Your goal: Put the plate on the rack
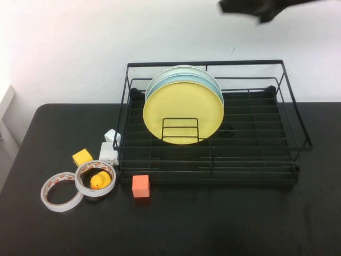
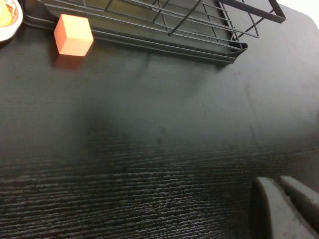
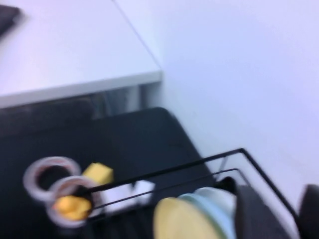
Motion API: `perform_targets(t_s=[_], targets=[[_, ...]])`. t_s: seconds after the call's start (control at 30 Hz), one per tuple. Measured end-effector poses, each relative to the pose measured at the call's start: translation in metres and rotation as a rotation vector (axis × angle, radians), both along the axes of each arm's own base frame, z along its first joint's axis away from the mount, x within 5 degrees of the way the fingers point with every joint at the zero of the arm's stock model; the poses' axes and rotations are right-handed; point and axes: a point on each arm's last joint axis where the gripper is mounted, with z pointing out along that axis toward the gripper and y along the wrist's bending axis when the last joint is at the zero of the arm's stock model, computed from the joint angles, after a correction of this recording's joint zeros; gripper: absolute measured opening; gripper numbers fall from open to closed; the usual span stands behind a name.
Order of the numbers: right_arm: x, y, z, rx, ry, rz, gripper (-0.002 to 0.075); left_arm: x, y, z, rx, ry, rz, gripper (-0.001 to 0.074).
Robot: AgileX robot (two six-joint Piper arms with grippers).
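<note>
The round matte yellow plate (image 1: 183, 113) is standing upright in the large black wire dish rack (image 1: 294, 120), in the centre of the high view, leaning against a light blue plate (image 1: 213, 85) and a whitish plate (image 1: 184, 68) just behind it, with a small wire loop in front of its lower edge. Judging by this, the placing looks done and the step in hand is clearing away cleanly. The right gripper (image 1: 261, 8) is showing as a dark blur at the upper right of the high view, above the rack's back rail and well apart from the plate; in the right wrist view its fingers (image 3: 259, 219) are standing apart at the lower right with nothing between them. To do this well it should be lifting straight up and away from the rim rail, so that nothing nudges the plate stack out of its slots. The left gripper (image 2: 286, 206) is sitting well above the black table (image 2: 149, 149) at the lower right of its wrist view, fingers pressed together and holding nothing, near the orange cube (image 2: 73, 34) in front of the rack.
</note>
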Motion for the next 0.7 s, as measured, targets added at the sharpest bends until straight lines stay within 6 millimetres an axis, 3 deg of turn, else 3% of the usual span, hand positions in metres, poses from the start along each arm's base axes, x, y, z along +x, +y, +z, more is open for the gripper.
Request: perform_targets(t_s=[0.1,0.17,0.33,0.47,0.7], targets=[[-0.03,-0.021,0.034,-0.002,0.022,0.05,0.009,0.0,0.0,0.0,0.0,0.0,0.0,0.0],[-0.047,-0.035,0.053,-0.011,0.033,0.051,0.0037,0.0,0.0,0.0,0.0,0.0,0.0,0.0],[-0.086,-0.051,0.083,-0.06,0.014,-0.009,0.0005,0.0,0.0,0.0,0.0,-0.005,0.001,-0.0001],[-0.128,-0.054,0.103,-0.069,-0.045,-0.001,0.0004,0.009,0.004,0.01,0.066,-0.207,0.031,-0.0001],[-0.202,-0.059,0.102,-0.076,-0.167,-0.052,0.0004,0.021,0.013,0.032,0.146,-0.549,0.125,-0.0001]])
